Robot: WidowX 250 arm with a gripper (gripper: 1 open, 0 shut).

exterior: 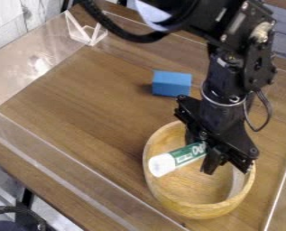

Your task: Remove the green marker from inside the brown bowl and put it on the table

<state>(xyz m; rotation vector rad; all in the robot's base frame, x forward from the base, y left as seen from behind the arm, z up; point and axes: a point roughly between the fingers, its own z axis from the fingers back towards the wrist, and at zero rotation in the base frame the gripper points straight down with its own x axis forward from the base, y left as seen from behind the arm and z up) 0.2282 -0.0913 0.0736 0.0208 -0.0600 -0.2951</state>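
across the brown wood-grain table (78,104) we see bare boards on the left half, bordered by a low clear wall (24,68) from nine to eleven o'clock, with a metal-like strip (67,174) running from nine o'clock down to six. beyond that edge, around eight o'clock, we make out dark and pale shapes we cannot name.

toward four o'clock we have the brown bowl (203,210), wide and round, and near twelve o'clock, just beyond it, a blue block (171,84). the black robot arm (193,36) comes down from the top and covers the bowl's far right rim, so what lies behind it is hidden from us.

we see the gripper (198,153) clenched on the green marker (178,160), which is tilted over the bowl's left side, its white end toward eight o'clock. whether it touches the rim we cannot tell.

we count one bowl, one marker, one blue block and one arm.
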